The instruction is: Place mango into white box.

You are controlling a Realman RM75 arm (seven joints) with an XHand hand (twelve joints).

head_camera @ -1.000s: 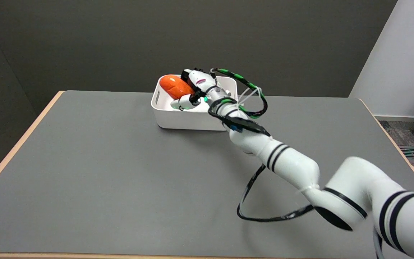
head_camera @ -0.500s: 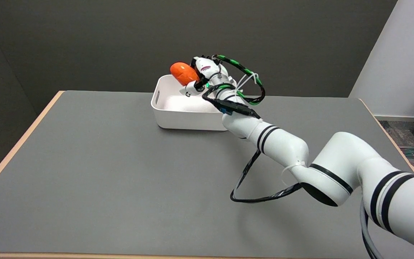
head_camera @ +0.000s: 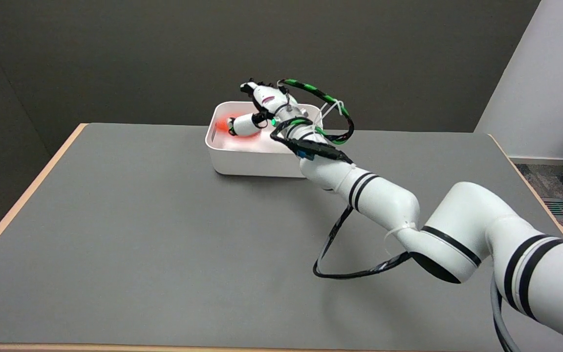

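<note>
Half a second ago the mango (head_camera: 223,124) was held up in the air above the far rim of the white box (head_camera: 257,161); now it shows as a blurred orange patch low inside the box, near the left end, with an orange glow on the box floor beside it. A second ago it was held in the air over the box, gripped by the hand, so it has gone up and come back down.

Over the box hangs the right hand (head_camera: 257,110), its fingers spread apart, one white finger (head_camera: 244,124) reaching left and down toward the mango. That fingertip lies just beside the orange blur and partly covers it; whether it touches the fruit cannot be told, since the mango is smeared by motion. Nothing looks clasped in the hand: the fingers stand apart with the mango below and to the left of the palm.

Behind the hand the white right arm (head_camera: 384,205) runs back to the lower right, with black and green cables (head_camera: 330,105) looped above its wrist. Box and arm's shadow rest on the grey table (head_camera: 140,220), the box standing near the far edge.
</note>
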